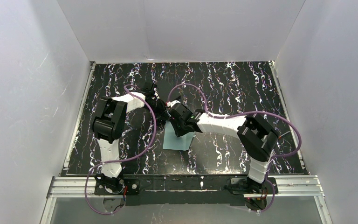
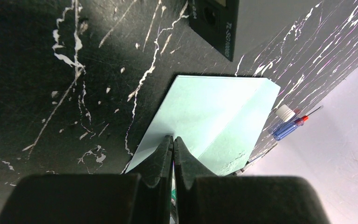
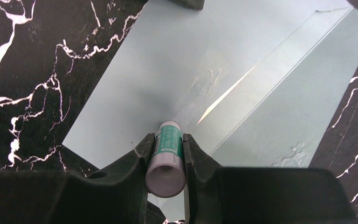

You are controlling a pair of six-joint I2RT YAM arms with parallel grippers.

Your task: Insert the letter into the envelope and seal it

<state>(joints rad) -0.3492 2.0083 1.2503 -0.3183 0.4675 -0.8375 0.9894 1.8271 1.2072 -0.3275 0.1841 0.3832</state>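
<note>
Seen from above, both arms meet at mid-frame and cover the upper part of the pale teal envelope (image 1: 178,141). It lies flat on the black marbled tabletop (image 1: 242,84), with only its lower end showing. The left tool (image 2: 173,140) has its fingers pressed together, tips at the envelope's edge, lower centre of its view. The right tool (image 3: 168,138) is clamped on what seems a glue stick (image 3: 167,161), nose toward the flap crease. Whether the letter is inside cannot be made out.
</note>
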